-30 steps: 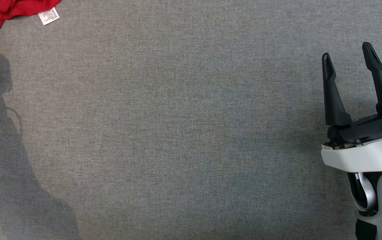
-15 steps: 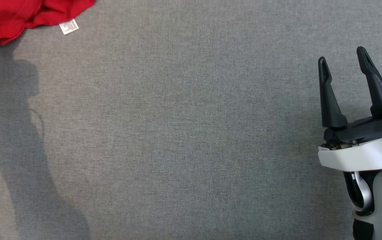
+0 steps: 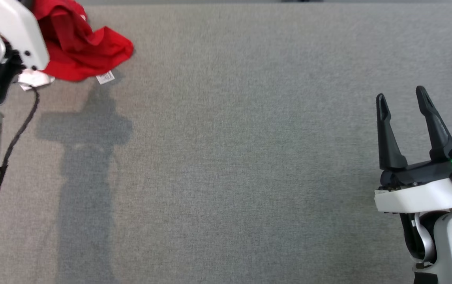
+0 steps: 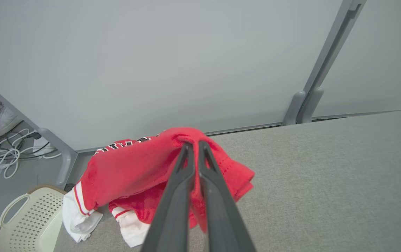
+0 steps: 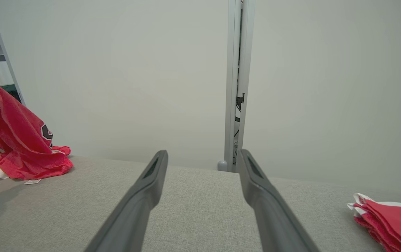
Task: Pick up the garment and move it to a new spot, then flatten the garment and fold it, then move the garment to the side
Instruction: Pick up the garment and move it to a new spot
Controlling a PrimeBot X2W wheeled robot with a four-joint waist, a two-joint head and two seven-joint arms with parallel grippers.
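The left gripper [image 4: 193,145] is reaching over the table's [image 3: 226,157] far left corner, fingers pinching one red garment [image 4: 133,168] whose hem is trailing on the table. The right gripper [image 3: 401,93] is hovering at the right, fingers apart. One folded red pile [image 5: 389,213], perhaps several pieces, is lying near the right edge.

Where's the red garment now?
Head view, far upper left: the red garment hangs from the shut left gripper, its lower part on the grey table.
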